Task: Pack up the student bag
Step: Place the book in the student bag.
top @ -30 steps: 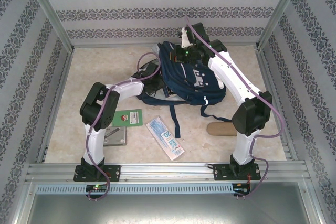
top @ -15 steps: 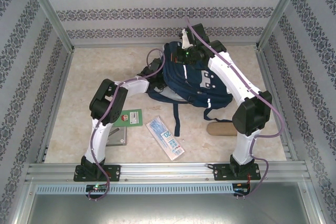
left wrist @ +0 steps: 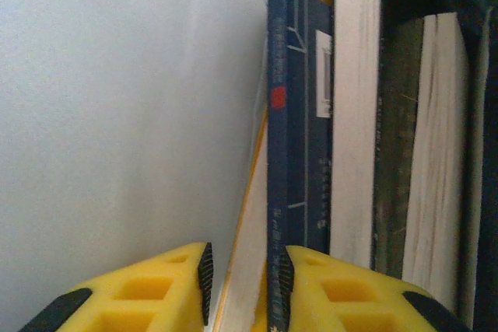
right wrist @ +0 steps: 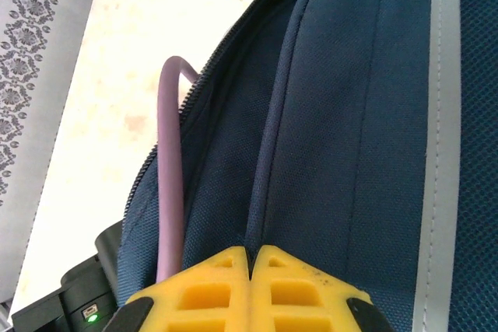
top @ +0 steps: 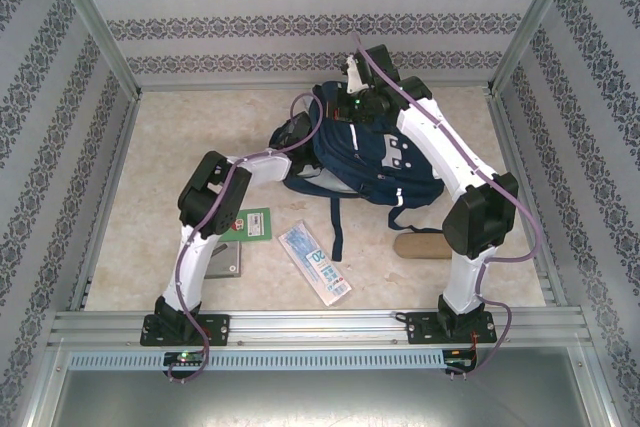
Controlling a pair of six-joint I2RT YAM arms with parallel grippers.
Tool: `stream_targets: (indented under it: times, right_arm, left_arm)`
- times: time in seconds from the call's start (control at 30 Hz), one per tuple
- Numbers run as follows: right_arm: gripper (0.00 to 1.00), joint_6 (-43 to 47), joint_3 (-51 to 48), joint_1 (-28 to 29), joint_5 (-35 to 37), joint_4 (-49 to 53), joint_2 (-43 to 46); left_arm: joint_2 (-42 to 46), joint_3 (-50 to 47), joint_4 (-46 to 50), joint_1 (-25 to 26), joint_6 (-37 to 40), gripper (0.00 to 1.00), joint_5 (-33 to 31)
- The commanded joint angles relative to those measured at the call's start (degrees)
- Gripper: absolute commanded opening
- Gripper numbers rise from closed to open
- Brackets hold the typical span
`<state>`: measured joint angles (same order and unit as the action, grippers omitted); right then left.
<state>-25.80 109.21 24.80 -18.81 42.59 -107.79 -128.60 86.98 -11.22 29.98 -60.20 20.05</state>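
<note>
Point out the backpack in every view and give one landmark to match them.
Top: backpack at the far middle of the table.
Left wrist: upright books; the pale wall at left may be its lining.
Right wrist: its navy fabric spans the right, gripped by the right gripper.
Landmark: purple cable at its opening.

Robot test booth in a laboratory. A metal frame (top: 96, 25) carries walls (top: 320, 17) papered in patterned stripes from 9 through 12 to 3 o'clock, enclosing a marbled tabletop (top: 180, 137). A left arm (top: 195, 257) and a right arm (top: 475, 217) are bolted to a rail (top: 320, 325) at 6 o'clock.
</note>
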Motion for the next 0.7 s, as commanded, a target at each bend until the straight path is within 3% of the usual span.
stream_targets:
  times: [0.0, 0.37, 0.67]
  right_arm:
    - [0.0, 3.9, 0.77, -0.05, -5.8, -6.6, 0.21]
    - [0.0, 17.78, 7.71, -1.12, -7.51, -3.81, -5.33]
    - [0.0, 19.01, 11.66, -3.26, -7.56, -1.98, -10.57]
  left_arm:
    - [5.1, -3.51, -1.26, 0.97, -0.17, 0.36, -1.41]
    - [16.63, -12.39, 3.58, -1.62, 1.63, 0.49, -9.36]
    - [23.78, -16.76, 12.96, -4.84, 2.76, 0.59, -11.87]
